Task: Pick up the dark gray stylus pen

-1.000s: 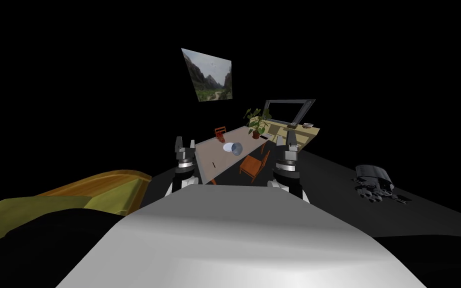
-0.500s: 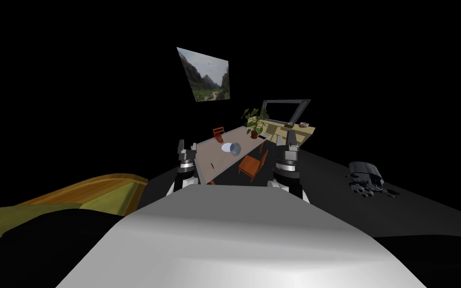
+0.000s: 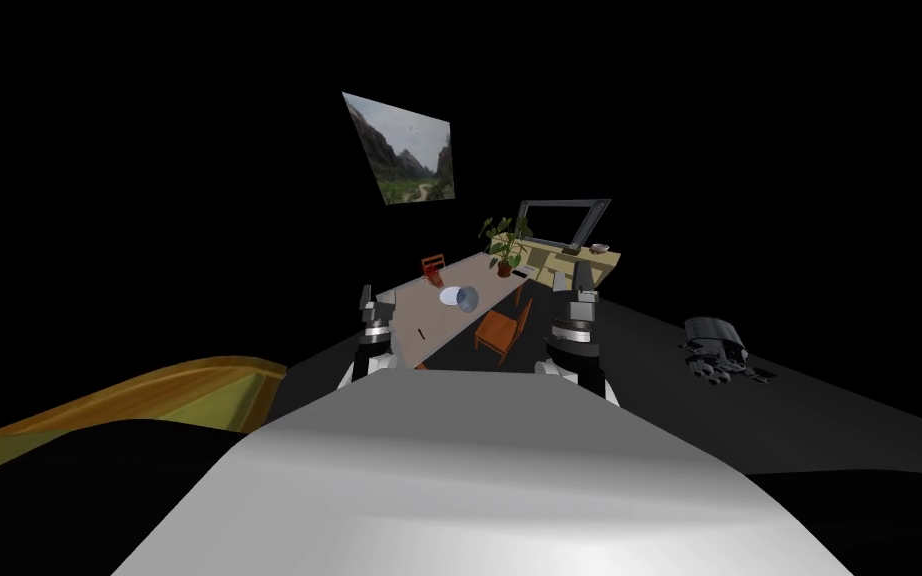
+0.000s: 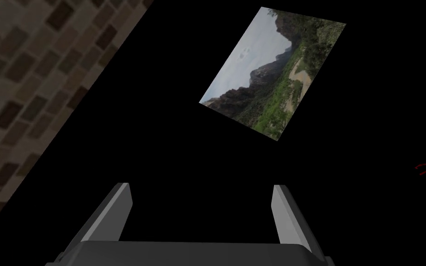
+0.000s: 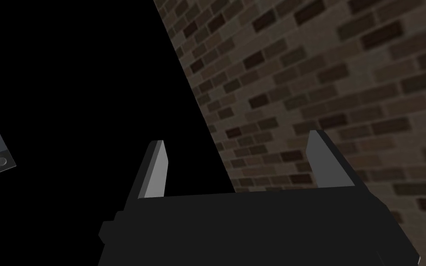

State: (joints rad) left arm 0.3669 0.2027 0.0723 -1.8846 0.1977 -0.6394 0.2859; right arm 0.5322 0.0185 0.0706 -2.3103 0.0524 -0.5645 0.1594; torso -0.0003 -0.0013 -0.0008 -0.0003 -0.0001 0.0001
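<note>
The stylus pen (image 3: pixel 420 333) is a short dark stroke lying on the near end of a long pale table (image 3: pixel 444 318) some way ahead of me. My left gripper (image 3: pixel 376 297) is raised in front of the table's near left corner; in the left wrist view its fingers (image 4: pixel 119 210) stand wide apart and hold nothing. My right gripper (image 3: pixel 579 291) is raised to the right of the table, open too, with its fingers (image 5: pixel 157 168) holding nothing. Both are well short of the pen.
On the table stand a pale bowl-like thing (image 3: pixel 460 297) and a potted plant (image 3: pixel 502 242). An orange chair (image 3: pixel 501 331) stands at its right side, a red one (image 3: pixel 433 266) at the far left. A sideboard (image 3: pixel 577 264), a dark heap (image 3: pixel 713 346) and a yellow-green couch (image 3: pixel 149 400) surround it.
The whole head view has slid a little to the left, so I have turned or moved slightly. My left gripper has moved a little to the right and down, the right arm keeps the same pose, and nothing on the table has shifted.
</note>
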